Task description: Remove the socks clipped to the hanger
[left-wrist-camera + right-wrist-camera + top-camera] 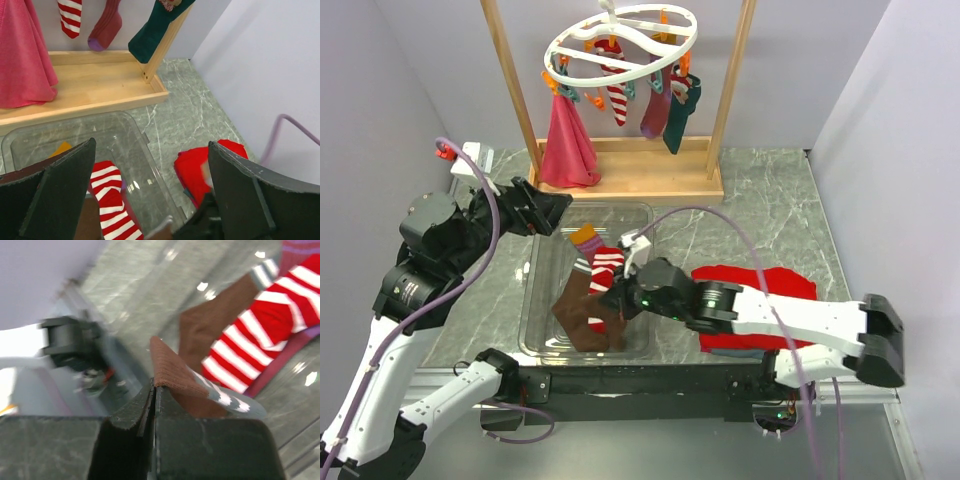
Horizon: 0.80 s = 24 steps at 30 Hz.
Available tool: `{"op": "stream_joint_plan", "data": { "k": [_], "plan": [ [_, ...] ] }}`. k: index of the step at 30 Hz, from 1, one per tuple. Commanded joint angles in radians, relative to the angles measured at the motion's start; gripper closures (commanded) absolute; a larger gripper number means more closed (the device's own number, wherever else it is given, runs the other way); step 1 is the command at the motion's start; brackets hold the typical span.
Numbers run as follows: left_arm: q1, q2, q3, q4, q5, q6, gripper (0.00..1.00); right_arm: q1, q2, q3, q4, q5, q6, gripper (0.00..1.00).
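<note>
Right fingers (pixel 210 445) clamped on ribbed brown sock (pixel 172 372), centre frame, above clear plastic bin (pixel 535 300). Left fingers (pixel 65 190) wide apart, empty. Striped sock (pixel 618 105), teal sock (pixel 680 115) clipped to round white hanger (pixel 578 36), top.

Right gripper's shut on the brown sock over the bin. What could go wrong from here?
The right gripper pinches only an edge of the brown sock. Pulling away while shut could drag it, and the striped sock lying against it, out of the bin. The open left gripper sits nearest the pink cloth, not the hanging socks, so a wrong grab is possible.
</note>
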<state>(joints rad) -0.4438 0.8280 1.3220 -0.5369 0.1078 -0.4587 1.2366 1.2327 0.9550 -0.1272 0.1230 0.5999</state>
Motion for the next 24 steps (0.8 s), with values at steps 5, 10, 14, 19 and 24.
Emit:
{"op": "stream_joint_plan", "data": {
  "k": [5,10,14,19,24],
  "plan": [
    [-0.001,-0.012,0.019,-0.008,-0.017,0.035,0.02,-0.091,0.452,0.36,-0.134,0.262,-0.094,1.0],
    [-0.001,-0.021,0.022,-0.021,-0.019,0.026,0.03,-0.123,0.789,0.816,-0.339,0.447,-0.178,1.0],
    [-0.001,-0.039,0.031,-0.04,-0.013,0.02,0.03,-0.138,0.945,0.964,-0.394,0.394,-0.271,0.78],
    [-0.001,-0.055,0.026,-0.043,-0.01,0.008,0.03,-0.146,0.823,0.789,-0.276,0.293,-0.273,0.49],
    [-0.001,-0.07,0.011,-0.021,-0.016,-0.017,0.04,-0.164,0.708,0.644,-0.21,0.222,-0.256,0.29]
  ]
}}
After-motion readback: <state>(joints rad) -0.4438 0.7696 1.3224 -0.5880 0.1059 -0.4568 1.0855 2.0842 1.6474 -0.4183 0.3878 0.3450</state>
